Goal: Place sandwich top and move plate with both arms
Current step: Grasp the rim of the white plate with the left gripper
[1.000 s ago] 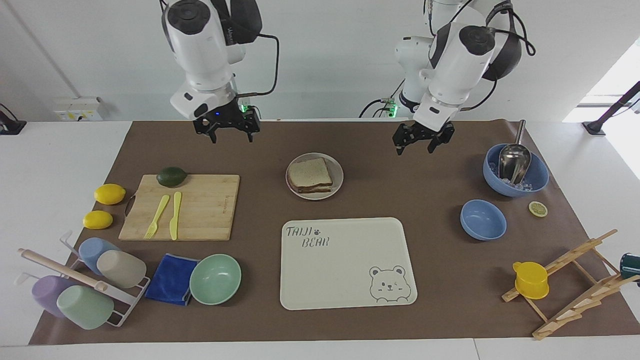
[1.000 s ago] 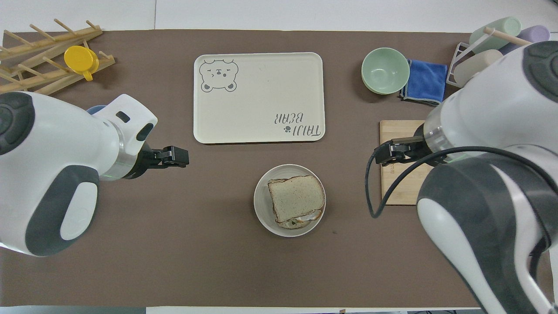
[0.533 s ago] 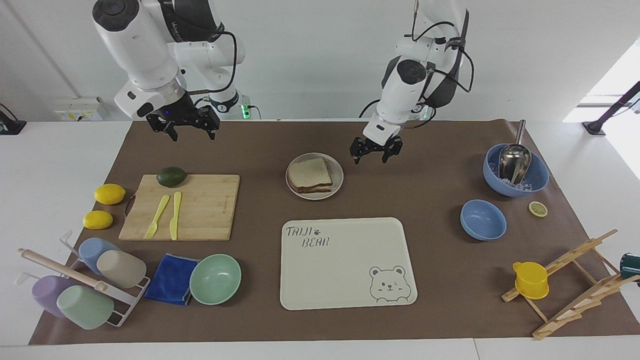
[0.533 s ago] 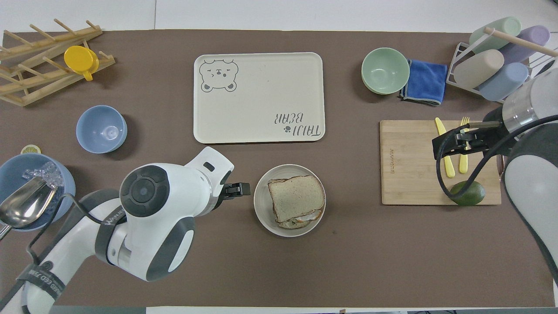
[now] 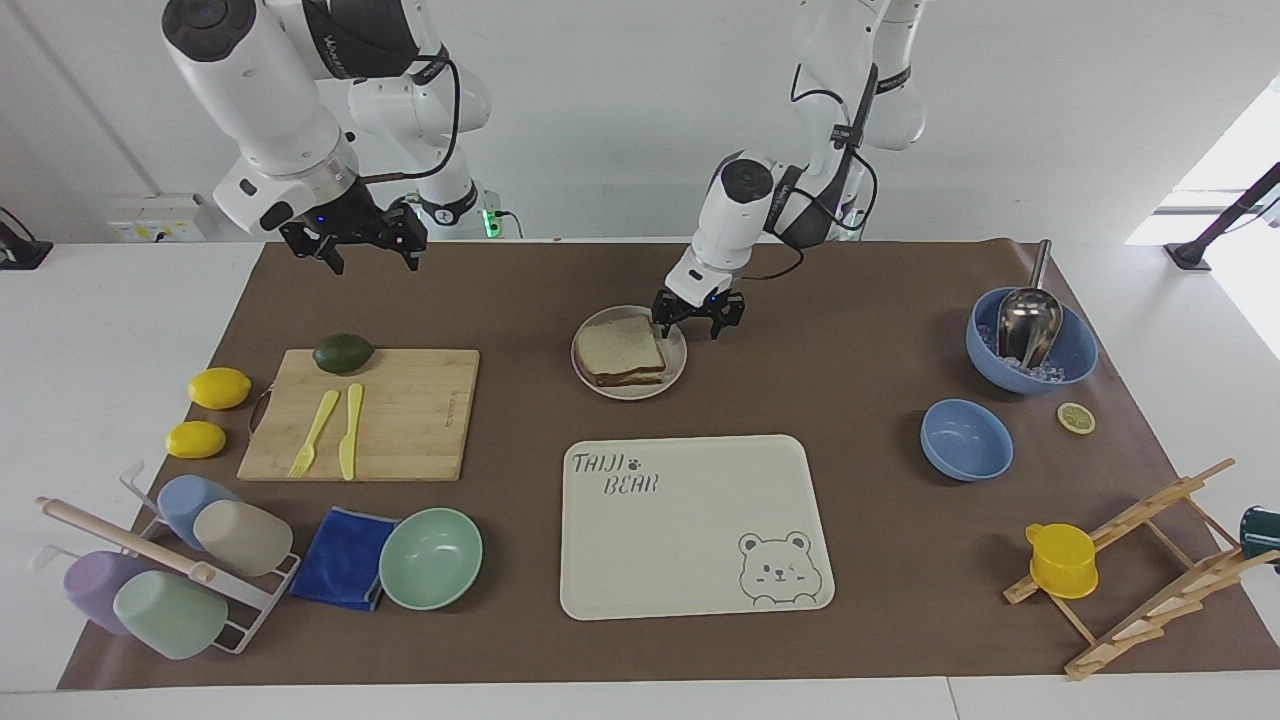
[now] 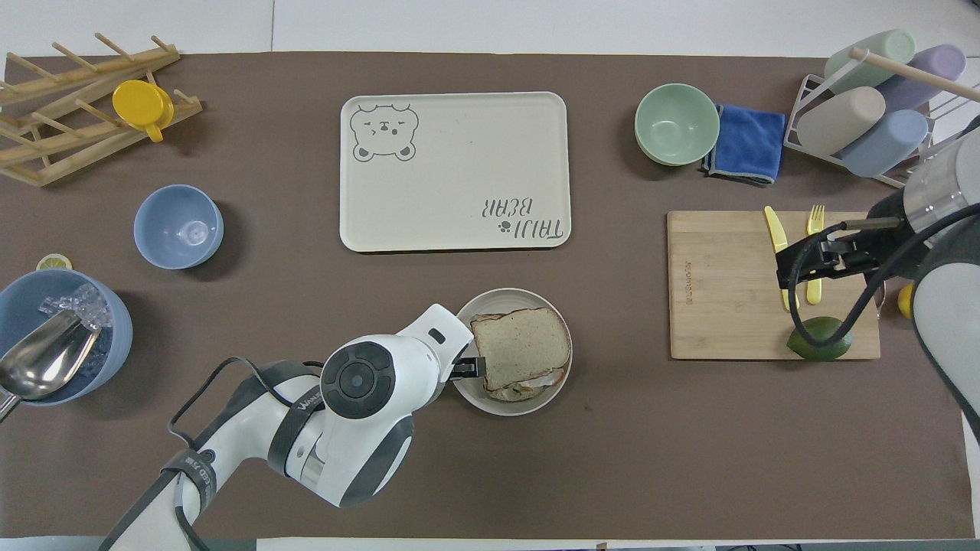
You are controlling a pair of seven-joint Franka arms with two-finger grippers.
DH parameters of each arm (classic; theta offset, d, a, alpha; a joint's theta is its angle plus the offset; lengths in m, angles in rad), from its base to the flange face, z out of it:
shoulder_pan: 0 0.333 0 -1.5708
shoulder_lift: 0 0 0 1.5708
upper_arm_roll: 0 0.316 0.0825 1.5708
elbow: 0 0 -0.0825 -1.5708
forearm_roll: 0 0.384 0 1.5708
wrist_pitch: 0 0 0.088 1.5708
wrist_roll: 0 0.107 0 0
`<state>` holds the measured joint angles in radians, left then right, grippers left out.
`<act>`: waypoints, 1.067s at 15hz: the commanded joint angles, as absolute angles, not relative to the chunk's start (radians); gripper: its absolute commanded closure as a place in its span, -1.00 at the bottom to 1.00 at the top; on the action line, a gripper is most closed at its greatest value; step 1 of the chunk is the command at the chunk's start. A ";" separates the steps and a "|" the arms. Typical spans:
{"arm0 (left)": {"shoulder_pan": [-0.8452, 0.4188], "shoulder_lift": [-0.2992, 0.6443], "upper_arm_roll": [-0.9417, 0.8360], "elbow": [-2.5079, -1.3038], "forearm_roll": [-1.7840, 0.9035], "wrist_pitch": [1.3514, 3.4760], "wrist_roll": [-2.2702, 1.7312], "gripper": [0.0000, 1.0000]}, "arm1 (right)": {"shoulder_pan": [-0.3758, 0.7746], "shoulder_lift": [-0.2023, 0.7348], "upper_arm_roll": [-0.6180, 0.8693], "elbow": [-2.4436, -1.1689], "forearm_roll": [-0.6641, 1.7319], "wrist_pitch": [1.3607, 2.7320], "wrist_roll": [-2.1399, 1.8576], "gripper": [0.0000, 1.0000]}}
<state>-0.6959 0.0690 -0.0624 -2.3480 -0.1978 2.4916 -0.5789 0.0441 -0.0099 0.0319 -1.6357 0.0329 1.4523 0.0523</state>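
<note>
Beige plate point(image 5: 676, 372) rim between left hand point(image 5: 697, 324) spread fingers, overhead hides this, right hand point(image 5: 352, 240) released

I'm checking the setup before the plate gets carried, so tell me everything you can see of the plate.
The plate is small, round and beige-grey with a shallow raised rim and a matte look. It lies flat on the brown mat, nearer to the robots than the bear-printed tray. It carries a sandwich that leaves only the rim bare. The left gripper, open, is at the rim on the left arm's side; contact cannot be told.
</note>
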 commanded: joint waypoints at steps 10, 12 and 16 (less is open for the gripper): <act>-0.721 0.094 -0.046 -2.349 -0.250 2.554 -0.574 0.15 | 0.040 -0.037 0.012 -1.664 0.035 1.448 -0.015 -1.00; -0.724 0.094 -0.046 -2.349 -0.249 2.554 -0.572 0.33 | 0.040 -0.026 0.008 -1.660 0.032 1.448 -0.014 -1.00; -0.724 0.095 -0.046 -2.344 -0.250 2.554 -0.572 0.95 | 0.040 -0.009 0.009 -1.635 0.014 1.444 -0.018 -1.00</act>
<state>-0.7032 0.0883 -0.0601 -2.3469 -0.2317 2.5374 -0.5788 0.0454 -0.0143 0.0059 -1.6467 0.0239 1.4377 0.0118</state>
